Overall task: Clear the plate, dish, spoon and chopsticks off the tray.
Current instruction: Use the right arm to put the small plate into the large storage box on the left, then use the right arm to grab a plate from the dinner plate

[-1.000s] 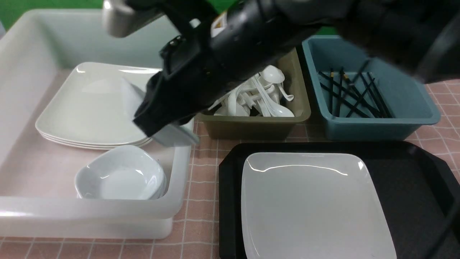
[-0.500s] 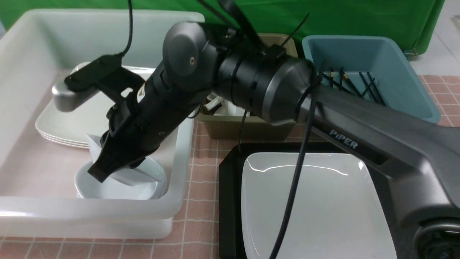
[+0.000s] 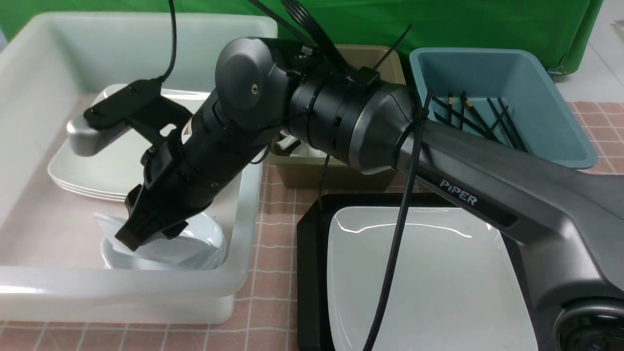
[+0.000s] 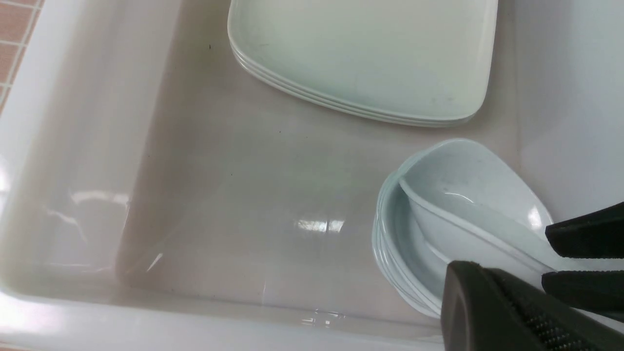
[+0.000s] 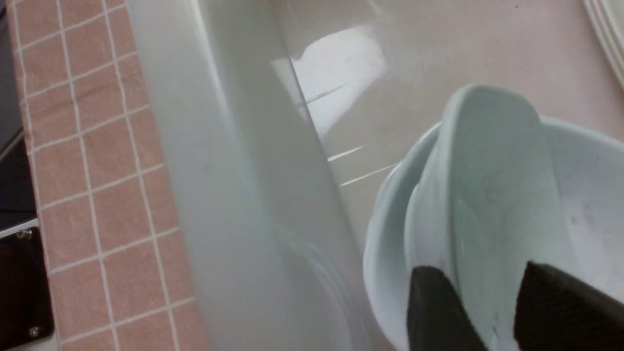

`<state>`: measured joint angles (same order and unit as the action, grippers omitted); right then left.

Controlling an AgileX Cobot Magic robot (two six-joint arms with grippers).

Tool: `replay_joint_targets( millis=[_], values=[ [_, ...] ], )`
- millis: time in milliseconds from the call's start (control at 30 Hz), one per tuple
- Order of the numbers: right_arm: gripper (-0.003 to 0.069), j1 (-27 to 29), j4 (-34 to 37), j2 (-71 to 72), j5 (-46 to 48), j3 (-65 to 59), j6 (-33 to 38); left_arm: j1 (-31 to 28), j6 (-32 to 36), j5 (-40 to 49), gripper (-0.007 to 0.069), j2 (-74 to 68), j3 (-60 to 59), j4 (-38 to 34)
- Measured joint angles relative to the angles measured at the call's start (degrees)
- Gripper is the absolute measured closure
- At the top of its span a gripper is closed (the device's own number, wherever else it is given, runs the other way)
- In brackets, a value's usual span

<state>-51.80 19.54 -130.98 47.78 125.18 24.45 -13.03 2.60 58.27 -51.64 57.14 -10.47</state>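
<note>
**Dish onto the stack; plate waiting on the tray**

The dish (image 5: 492, 185) sits tilted in the top of the stack of small dishes (image 3: 195, 243), 1 edge riding high, so it is not nested flat yet. My right gripper (image 5: 482, 282) reaches across my front to it. Its 2 fingers (image 5: 434, 312) stand spread, 1 outside the dish wall and 1 inside. In the right wrist view there is a gap beside the inner finger, so I judge this a release, not a pinch. I came in at a slant because the stack stands close to the tub's near corner, and the tub wall leaves little room for a flatter approach.

My left gripper (image 4: 487, 312) is pressed together. It hangs in front of the same tub, clear of the dish.

The stack is in the white tub (image 3: 29, 97), just inside its near wall. Behind it in the same tub lies a pile of square plates (image 3: 92, 170), 3 by the edges I can count. Like is kept with like, which is why the dish belongs here.

Outward from there, the plate (image 3: 424, 278) lies flat on the tray (image 3: 309, 273) and fills most of the floor I can see. My own arm hides the tray's right part. I see no spoon on it.

The olive tub (image 3: 312, 173) is mostly behind my arm, so I cannot tell its contents. The blue tub (image 3: 560, 126) holds several chopsticks (image 3: 477, 122) lying crossed.
</note>
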Motion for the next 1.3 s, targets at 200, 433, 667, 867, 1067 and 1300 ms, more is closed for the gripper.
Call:
replay_joint_targets(
  millis=[200, 433, 667, 867, 1067, 1300],
  values=[
    [0.0347, -0.1, 0.0, 0.0, 0.2, 0.0, -0.2, 0.0, 0.1, -0.1, 0.0627, 0.0, 0.0, 0.0],
    [0.0255, -0.1, -0.1, 1.1, 0.7, 0.0, -2.4, 0.0, 0.4, -0.2, 0.0627, 0.0, 0.0, 0.0],
    [0.0209, 0.5, -6.5, 5.8, 3.1, 1.6, -3.3, 0.0, 1.4, -0.2, 0.0627, 0.0, -0.2, -1.2],
    [0.0547, 5.0, -18.8, 12.9, 17.1, 5.9, -7.4, 6.4, 8.4, -0.3, 0.0627, -1.0, -0.2, -11.1],
    [0.0629, 17.7, -20.6, 27.4, 17.1, -2.8, -12.8, 23.7, 10.3, -1.5, 0.0627, -7.0, -0.2, -13.3],
    [0.0620, 33.4, -21.3, 44.6, 17.0, -34.4, -18.6, 43.6, 6.1, -6.8, 0.0627, -17.4, -0.2, -8.8]
  ],
)
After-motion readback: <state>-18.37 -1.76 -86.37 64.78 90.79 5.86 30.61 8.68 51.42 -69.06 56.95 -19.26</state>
